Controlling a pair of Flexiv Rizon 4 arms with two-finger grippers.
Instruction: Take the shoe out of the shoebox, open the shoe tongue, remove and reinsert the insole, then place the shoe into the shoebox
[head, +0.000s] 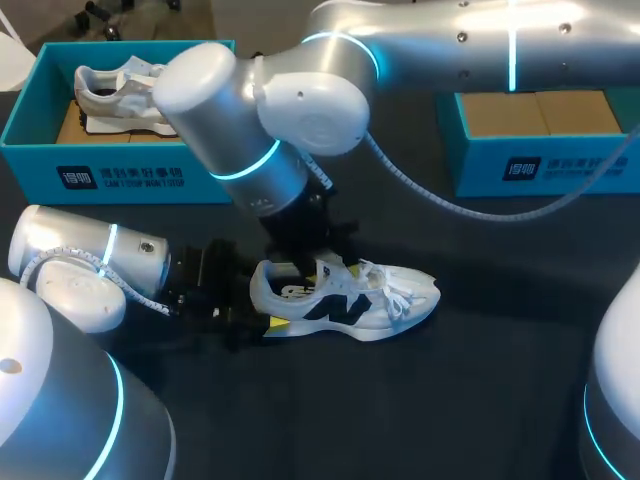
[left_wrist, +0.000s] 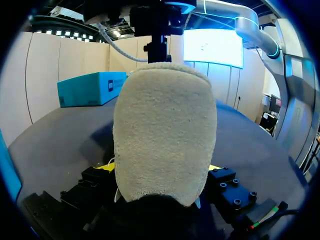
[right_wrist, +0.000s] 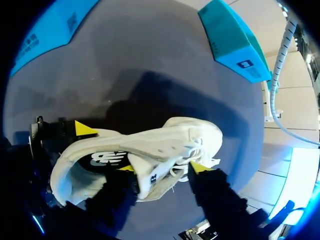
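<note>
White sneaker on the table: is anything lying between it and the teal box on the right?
Only bare dark tabletop separates the white sneaker from the teal cardboard box; a grey cable loops above that stretch. The head view shows this.

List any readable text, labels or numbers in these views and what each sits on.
Left shoebox front wall: white logo with small line beneath, too small to read.
Right shoebox: white logo, blurred.
Shoe side: dark emblem, no readable words.
No numbers seen.
</note>
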